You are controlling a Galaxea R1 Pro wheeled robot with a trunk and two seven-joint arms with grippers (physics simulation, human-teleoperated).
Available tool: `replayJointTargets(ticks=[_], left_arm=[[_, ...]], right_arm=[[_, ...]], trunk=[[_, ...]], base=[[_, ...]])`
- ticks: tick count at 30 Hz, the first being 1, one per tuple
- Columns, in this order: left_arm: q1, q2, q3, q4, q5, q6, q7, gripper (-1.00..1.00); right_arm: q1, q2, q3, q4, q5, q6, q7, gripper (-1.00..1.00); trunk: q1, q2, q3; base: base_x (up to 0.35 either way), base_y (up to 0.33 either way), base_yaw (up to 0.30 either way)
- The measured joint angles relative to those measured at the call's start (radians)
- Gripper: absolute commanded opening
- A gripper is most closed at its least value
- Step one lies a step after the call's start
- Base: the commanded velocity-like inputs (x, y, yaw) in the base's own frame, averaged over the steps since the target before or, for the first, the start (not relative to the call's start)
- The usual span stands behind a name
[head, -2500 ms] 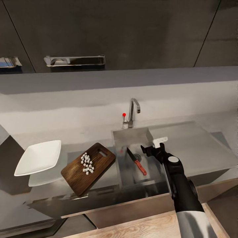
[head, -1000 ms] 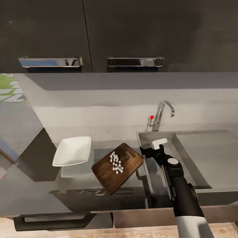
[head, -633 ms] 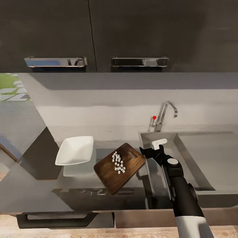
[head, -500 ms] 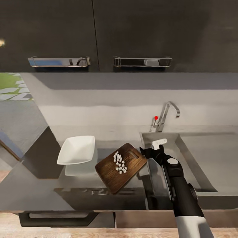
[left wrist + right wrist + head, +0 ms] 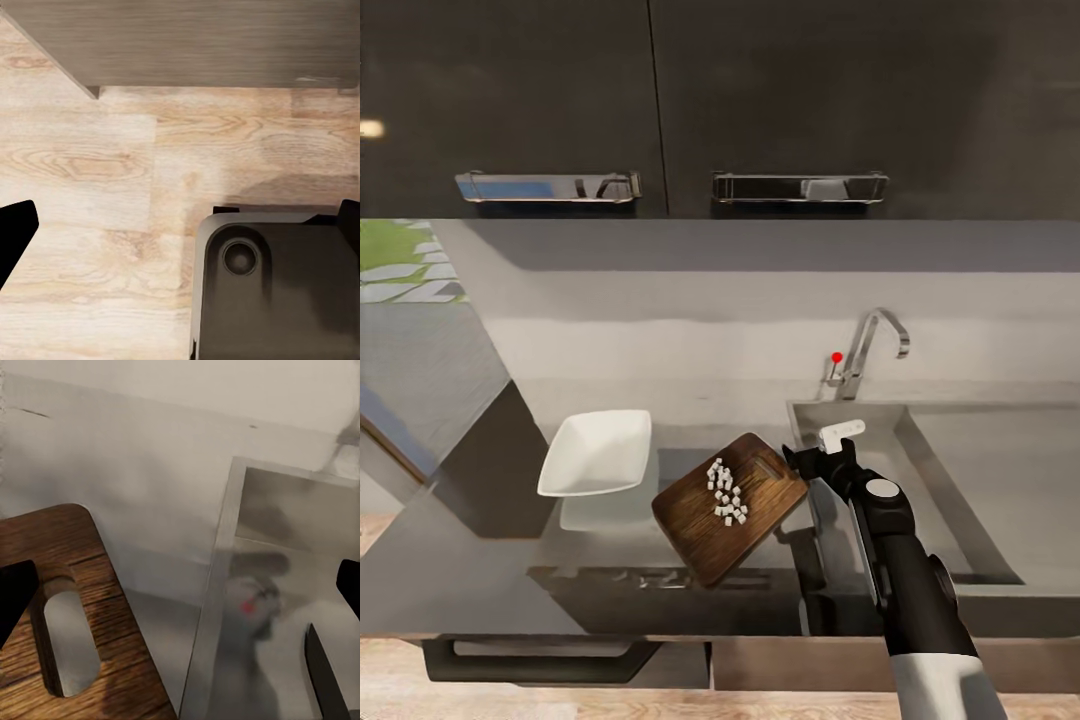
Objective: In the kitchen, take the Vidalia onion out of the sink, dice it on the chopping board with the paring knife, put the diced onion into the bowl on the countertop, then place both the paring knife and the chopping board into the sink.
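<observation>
The dark wooden chopping board (image 5: 700,530) lies askew on the grey countertop (image 5: 690,435), its corner near the sink (image 5: 840,406). A heap of white diced onion (image 5: 726,492) sits on it. The white bowl (image 5: 598,453) stands empty to its left. My right gripper (image 5: 822,447) hovers open between the board's right corner and the basin. In the right wrist view the gripper (image 5: 180,592) spans the board's handle slot (image 5: 71,641) and the sink rim (image 5: 214,607); the paring knife's dark blade (image 5: 324,679) lies in the basin. My left gripper (image 5: 180,225) is open over the floor.
The chrome tap (image 5: 868,345) with its red-tipped lever (image 5: 837,357) stands behind the basin. Dark upper cabinets with bar handles (image 5: 800,187) hang overhead. In the left wrist view I see wood-plank floor (image 5: 112,165), a cabinet front and the robot's dark base (image 5: 277,292).
The camera has swung, so the counter, bowl, board and sink slid rightward in the picture, and the knife slipped from the head view. The right arm holds its pose; nothing on the counter moved.
</observation>
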State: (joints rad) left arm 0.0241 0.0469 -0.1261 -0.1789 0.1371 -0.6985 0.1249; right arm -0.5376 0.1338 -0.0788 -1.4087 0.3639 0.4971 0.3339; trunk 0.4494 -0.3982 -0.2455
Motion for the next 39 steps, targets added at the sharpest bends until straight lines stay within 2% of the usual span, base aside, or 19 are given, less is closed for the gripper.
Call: replayJointTargets(ticks=[12,27,39], left_arm=[[0.0,0.0,0.0,0.0,0.0,0.0,0.0,1.0],[0.0,0.0,0.0,0.0,0.0,0.0,0.0,1.0],[0.0,0.0,0.0,0.0,0.0,0.0,0.0,1.0]], right_arm=[[0.0,0.001,0.0,0.015,0.0,0.0,0.0,1.0],[0.0,0.001,0.0,0.02,0.0,0.0,0.0,1.0],[0.0,0.002,0.0,0.025,0.0,0.0,0.0,1.0]], trunk=[[0.0,0.0,-0.002],[0.0,0.0,-0.018],[0.0,0.0,-0.03]], base=[[0.0,0.0,0.027],[0.027,0.074,0.0],[0.003,-0.033,0.0]])
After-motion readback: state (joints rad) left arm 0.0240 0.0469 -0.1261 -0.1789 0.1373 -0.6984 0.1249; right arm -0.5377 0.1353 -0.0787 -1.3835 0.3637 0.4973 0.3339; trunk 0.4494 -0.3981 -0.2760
